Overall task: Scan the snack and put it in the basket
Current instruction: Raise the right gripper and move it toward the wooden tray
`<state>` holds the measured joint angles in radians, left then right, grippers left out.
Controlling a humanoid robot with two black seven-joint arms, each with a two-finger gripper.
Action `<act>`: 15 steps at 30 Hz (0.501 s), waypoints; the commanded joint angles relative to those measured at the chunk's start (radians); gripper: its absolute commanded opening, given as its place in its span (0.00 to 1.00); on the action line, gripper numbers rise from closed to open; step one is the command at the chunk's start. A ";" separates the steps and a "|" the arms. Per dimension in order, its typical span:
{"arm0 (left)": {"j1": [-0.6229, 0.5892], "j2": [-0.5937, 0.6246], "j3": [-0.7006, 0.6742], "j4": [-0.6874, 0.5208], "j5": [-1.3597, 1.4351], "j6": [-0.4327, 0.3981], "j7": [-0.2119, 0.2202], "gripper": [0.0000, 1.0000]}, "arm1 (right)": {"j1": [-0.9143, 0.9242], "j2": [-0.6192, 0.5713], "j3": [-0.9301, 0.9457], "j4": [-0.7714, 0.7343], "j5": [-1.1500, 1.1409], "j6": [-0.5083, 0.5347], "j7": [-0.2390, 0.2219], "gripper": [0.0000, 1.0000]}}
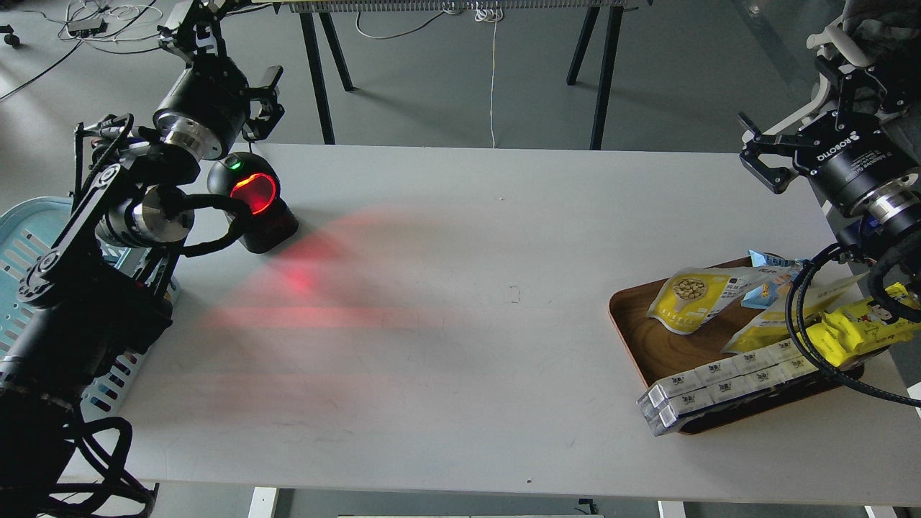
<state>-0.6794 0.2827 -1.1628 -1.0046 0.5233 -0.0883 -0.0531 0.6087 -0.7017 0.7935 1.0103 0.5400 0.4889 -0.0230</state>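
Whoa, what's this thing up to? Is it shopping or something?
Sort of: it is set up as a checkout. A scanner glows red onto the white table. The snack lies untouched on a wooden tray among other packets. The right end effector is held open beyond that tray, holding nothing. The left end effector is raised behind the scanner, and the basket waits at the table's left.

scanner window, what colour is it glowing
Red, with a small green light above it, on the scanner; head view.

Black arms (108, 237) — silver collars, seemingly braided cables.
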 commanded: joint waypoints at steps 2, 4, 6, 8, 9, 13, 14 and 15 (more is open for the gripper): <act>-0.025 -0.002 0.008 0.003 -0.002 0.001 -0.037 1.00 | 0.000 0.002 0.003 0.001 0.000 -0.001 0.000 0.99; -0.028 -0.005 0.003 0.003 -0.005 -0.001 -0.040 1.00 | 0.003 0.002 0.004 0.001 0.000 -0.003 -0.002 0.99; -0.028 -0.016 0.005 0.003 -0.006 0.001 -0.040 1.00 | 0.011 0.001 0.004 0.001 0.000 -0.003 -0.002 0.99; -0.029 -0.017 0.006 0.006 -0.006 0.002 -0.040 1.00 | 0.013 0.001 0.006 0.002 0.000 -0.003 -0.005 0.99; -0.029 -0.017 0.006 0.006 -0.006 0.002 -0.040 1.00 | 0.013 -0.001 0.006 0.005 0.000 -0.003 -0.005 0.99; -0.031 -0.017 0.006 0.006 -0.006 -0.001 -0.039 1.00 | 0.026 -0.004 0.006 0.010 0.000 -0.004 -0.008 0.99; -0.031 -0.019 0.006 0.006 -0.006 -0.001 -0.037 1.00 | 0.026 -0.002 0.006 0.014 0.000 -0.004 -0.008 0.99; -0.031 -0.017 0.005 0.004 -0.006 -0.002 -0.036 1.00 | 0.026 -0.001 0.006 0.023 0.000 -0.006 -0.009 0.99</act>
<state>-0.7101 0.2651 -1.1567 -0.9987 0.5169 -0.0874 -0.0934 0.6320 -0.7048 0.7996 1.0198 0.5399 0.4849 -0.0300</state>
